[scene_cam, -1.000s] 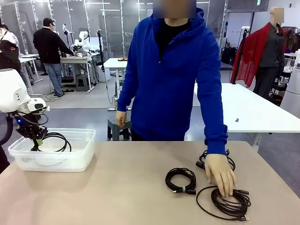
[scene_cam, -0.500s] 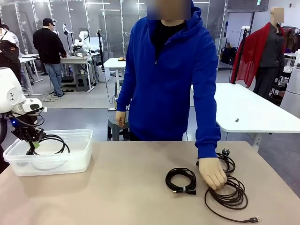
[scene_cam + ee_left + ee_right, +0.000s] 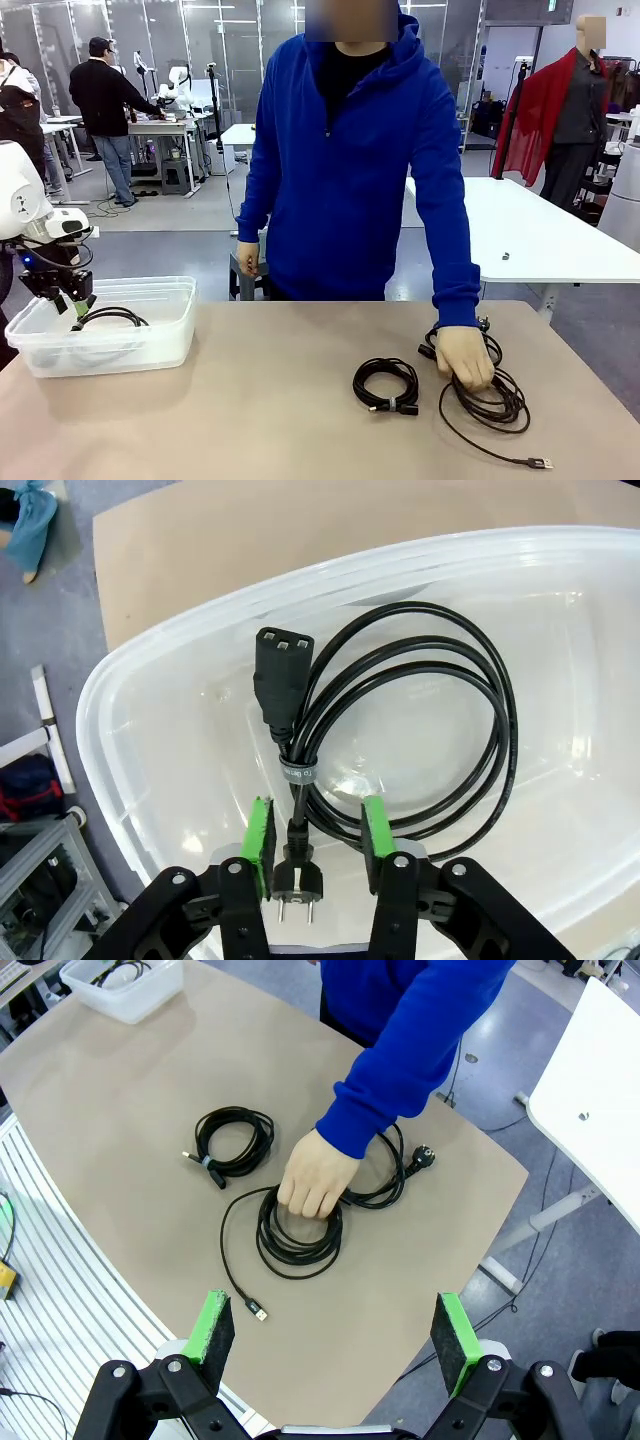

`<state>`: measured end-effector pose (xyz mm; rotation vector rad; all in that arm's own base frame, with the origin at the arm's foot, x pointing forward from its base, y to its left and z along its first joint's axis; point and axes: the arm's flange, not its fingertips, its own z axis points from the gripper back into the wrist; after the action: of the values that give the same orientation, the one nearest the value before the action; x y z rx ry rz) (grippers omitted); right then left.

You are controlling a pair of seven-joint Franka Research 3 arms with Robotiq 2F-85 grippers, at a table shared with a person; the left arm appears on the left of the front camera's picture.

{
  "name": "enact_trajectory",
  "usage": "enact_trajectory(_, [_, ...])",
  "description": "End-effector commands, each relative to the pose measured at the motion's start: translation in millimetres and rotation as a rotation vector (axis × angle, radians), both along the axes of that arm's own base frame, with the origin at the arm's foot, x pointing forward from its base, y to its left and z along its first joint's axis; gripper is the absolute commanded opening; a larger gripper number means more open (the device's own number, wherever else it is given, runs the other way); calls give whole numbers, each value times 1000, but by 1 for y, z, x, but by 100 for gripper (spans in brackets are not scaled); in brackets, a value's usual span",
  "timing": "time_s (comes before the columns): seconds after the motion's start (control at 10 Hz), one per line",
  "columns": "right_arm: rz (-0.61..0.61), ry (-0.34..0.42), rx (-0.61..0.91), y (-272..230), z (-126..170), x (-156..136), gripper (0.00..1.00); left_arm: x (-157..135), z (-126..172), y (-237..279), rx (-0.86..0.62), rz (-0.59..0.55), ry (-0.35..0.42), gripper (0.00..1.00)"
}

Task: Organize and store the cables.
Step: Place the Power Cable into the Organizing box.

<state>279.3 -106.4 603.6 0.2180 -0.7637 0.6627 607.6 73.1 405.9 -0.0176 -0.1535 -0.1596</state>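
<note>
The desk (image 3: 250,420) carries three cables (image 3: 385,383) left to store, the person's hand (image 3: 465,357) on one. The clear bin (image 3: 150,345) has one coil (image 3: 400,730) stored. My left jaws stand released astride its plug cord, and my right jaws gape wide and empty.

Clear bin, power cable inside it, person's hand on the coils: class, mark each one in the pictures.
clear bin (image 3: 130,352), front view, on its front wall.
power cable (image 3: 282,670), left wrist view, on its three-slot connector.
person's hand (image 3: 318,1172), right wrist view, on the back of the hand.
</note>
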Motion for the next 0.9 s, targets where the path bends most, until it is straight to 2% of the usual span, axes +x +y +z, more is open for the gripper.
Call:
enact_trajectory(0.0, [0,0,2,-1,-1,0,100,-5,4,0,9,6,-25,54])
enact_trajectory(0.8, [0,0,2,-1,-1,0,100,-11,11,2,16,-1,-52,100])
